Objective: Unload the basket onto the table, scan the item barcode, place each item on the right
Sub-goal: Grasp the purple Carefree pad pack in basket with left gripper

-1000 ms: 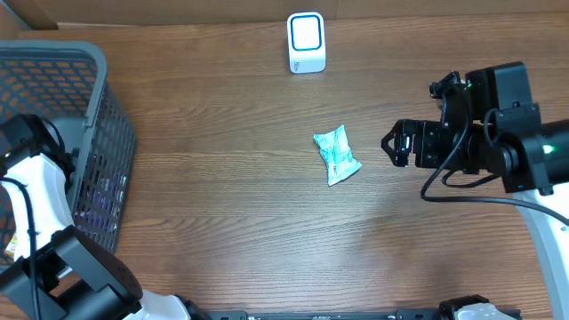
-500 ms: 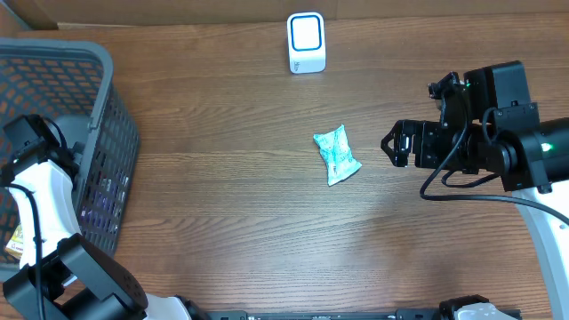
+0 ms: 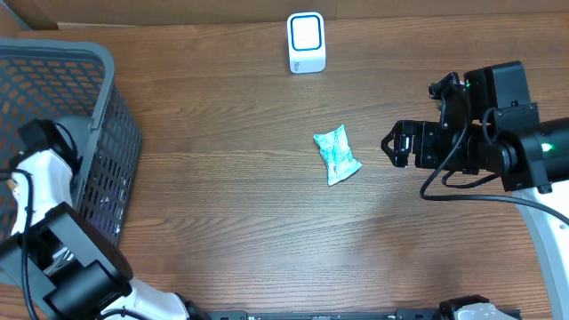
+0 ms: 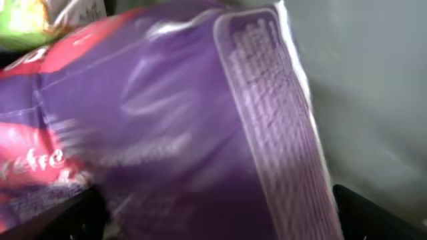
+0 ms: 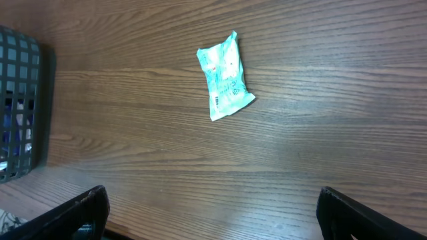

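Observation:
A purple snack packet fills the left wrist view, blurred and very close. My left gripper stands open over it, one dark finger at the packet's left and the other at its right. In the overhead view the left arm reaches down into the grey mesh basket, and its fingers are hidden there. A small teal packet lies on the table's middle. My right gripper hovers open to the right of it, holding nothing. The white scanner stands at the back.
The basket also holds a green packet. Its corner shows at the left of the right wrist view. Brown wooden table all round; a cardboard edge runs along the back.
The left arm has pushed deeper into the basket, and the basket has shifted a little to the right. The right arm and the teal packet have not moved.

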Robot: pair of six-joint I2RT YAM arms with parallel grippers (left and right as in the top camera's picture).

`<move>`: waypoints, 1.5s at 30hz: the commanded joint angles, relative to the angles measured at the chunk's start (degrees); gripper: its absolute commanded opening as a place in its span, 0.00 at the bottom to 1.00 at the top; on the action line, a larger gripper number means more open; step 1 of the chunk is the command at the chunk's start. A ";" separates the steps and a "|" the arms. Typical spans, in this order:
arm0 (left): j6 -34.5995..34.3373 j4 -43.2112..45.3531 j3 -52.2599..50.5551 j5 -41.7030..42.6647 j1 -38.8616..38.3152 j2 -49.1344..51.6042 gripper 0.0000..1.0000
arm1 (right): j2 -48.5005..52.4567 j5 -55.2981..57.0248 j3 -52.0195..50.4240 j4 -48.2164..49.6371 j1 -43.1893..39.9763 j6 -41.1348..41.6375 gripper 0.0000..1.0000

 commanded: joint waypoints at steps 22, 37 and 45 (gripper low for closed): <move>3.67 -1.38 3.26 7.87 0.74 -0.92 1.00 | -0.04 0.31 1.22 -1.16 0.17 -0.22 1.00; 3.80 5.07 -2.05 8.02 0.90 10.80 0.04 | -0.04 0.28 1.22 -1.29 0.17 0.00 1.00; 4.37 -5.60 9.79 8.11 0.90 6.34 0.04 | -0.04 0.31 1.22 -1.31 0.17 -0.02 1.00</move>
